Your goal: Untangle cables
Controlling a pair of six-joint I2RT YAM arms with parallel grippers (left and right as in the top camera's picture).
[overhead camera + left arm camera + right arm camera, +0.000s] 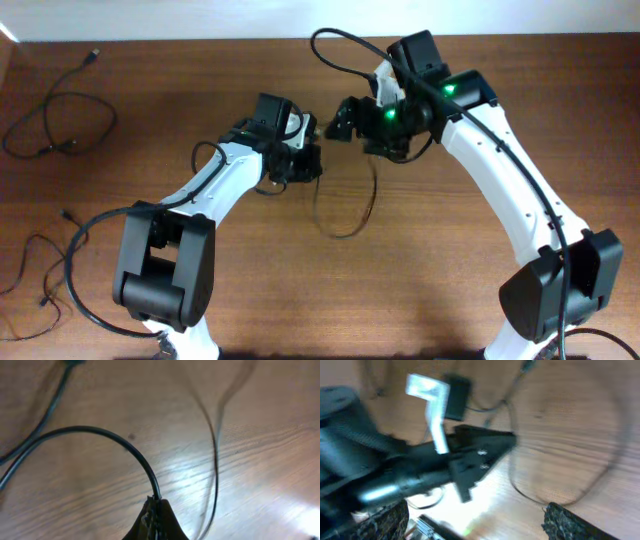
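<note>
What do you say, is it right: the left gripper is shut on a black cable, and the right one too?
No. The left gripper is shut on the black cable, but the right gripper is wide open, as the right wrist view shows.

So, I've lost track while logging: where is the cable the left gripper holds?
Overhead, the cable loops thinly over mid-table, just below the left gripper and right gripper in frame, one end pinched in the left.
</note>
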